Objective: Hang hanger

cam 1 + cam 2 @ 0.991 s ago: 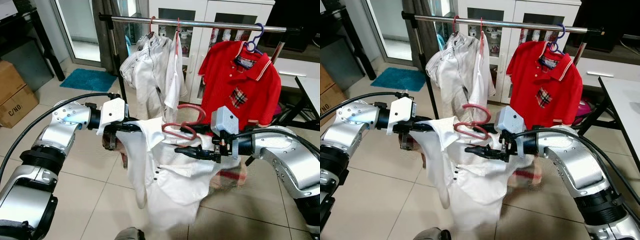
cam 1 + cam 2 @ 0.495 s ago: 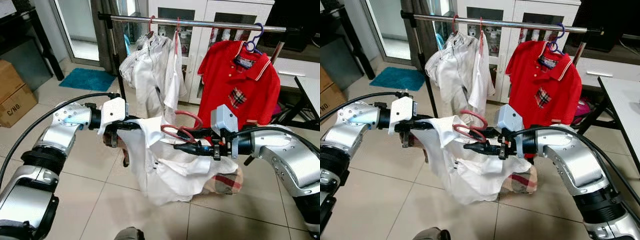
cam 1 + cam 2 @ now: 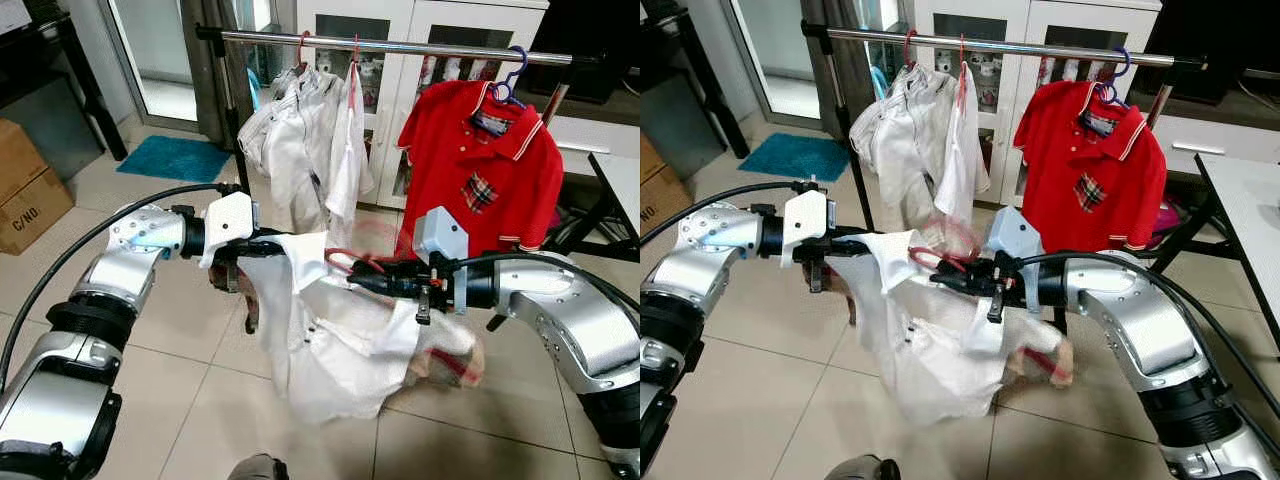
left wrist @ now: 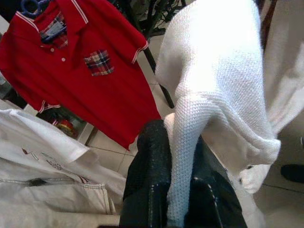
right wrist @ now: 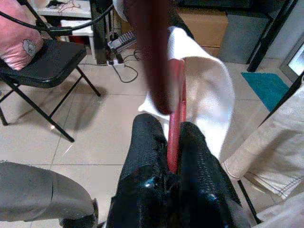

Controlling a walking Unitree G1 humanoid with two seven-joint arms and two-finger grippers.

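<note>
The left gripper [image 3: 262,246] is clenched on a fold of the white shirt [image 3: 335,345], with the knit cloth pinched between its two black fingers [image 4: 148,180]. The right gripper [image 3: 362,278] grasps the red hanger [image 5: 175,124]; the thin red bar is squeezed between its fingers [image 5: 145,156]. The hanger sits in mid-air between the two arms, below the metal rail [image 3: 400,46] and well apart from it. Its long axis runs roughly level from one gripper toward the other, and its hook [image 3: 952,238] rises above the bar as a blurred red loop; which way the hook opens cannot be told. The shirt drapes from the hanger and the left gripper and hangs down above the tiled floor [image 3: 180,340]. On the rail behind, a bunch of pale clothes [image 3: 305,140] hangs on red hangers, and a red polo shirt [image 3: 480,170] hangs on a blue hanger [image 3: 510,80] further to the robot's right
</note>
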